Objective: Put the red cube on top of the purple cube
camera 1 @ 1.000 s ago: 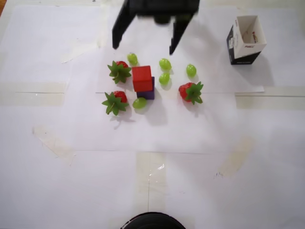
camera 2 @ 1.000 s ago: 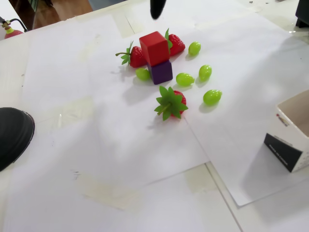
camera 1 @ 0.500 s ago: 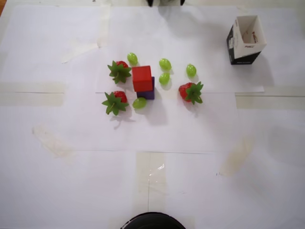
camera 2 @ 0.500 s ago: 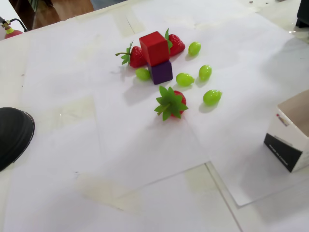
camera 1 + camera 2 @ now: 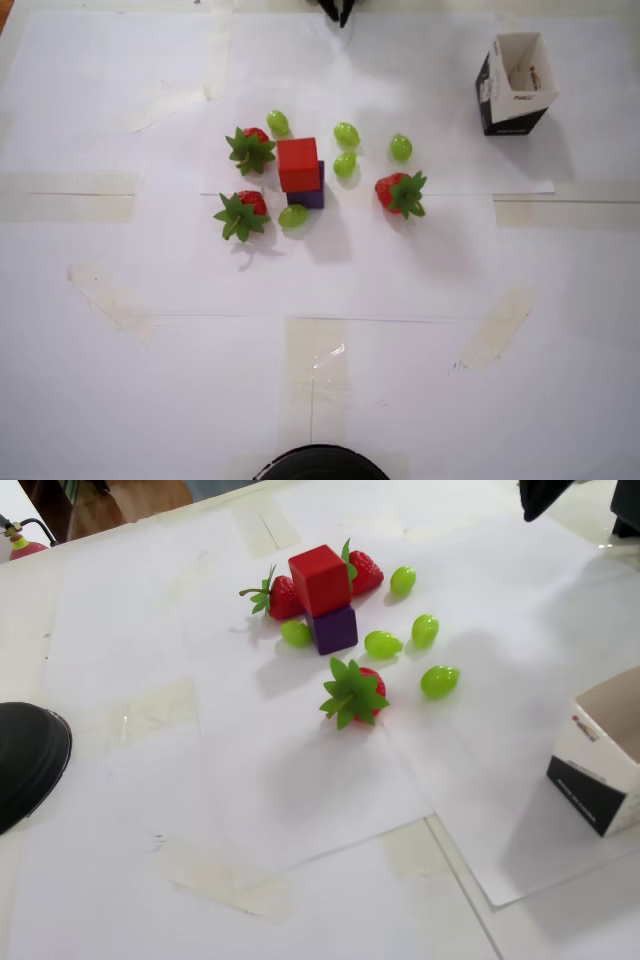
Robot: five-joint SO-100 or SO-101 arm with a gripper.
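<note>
The red cube (image 5: 320, 578) is sitting on top of the purple cube (image 5: 334, 630) among strawberries and grapes; only a dark tip of the jaws is showing at the frame edge, their opening impossible to tell

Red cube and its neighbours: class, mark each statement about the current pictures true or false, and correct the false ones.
1. The red cube sits on top of the purple cube. True.
2. Three strawberries lie on the paper. True.
3. The carton lies flat on its side. False: it stands upright with its open top facing up.
4. The jaws are clamped on the red cube. False: nothing touches it; only a dark tip of the arm shows at the frame edge.
5. There are two green grapes. False: five.
</note>
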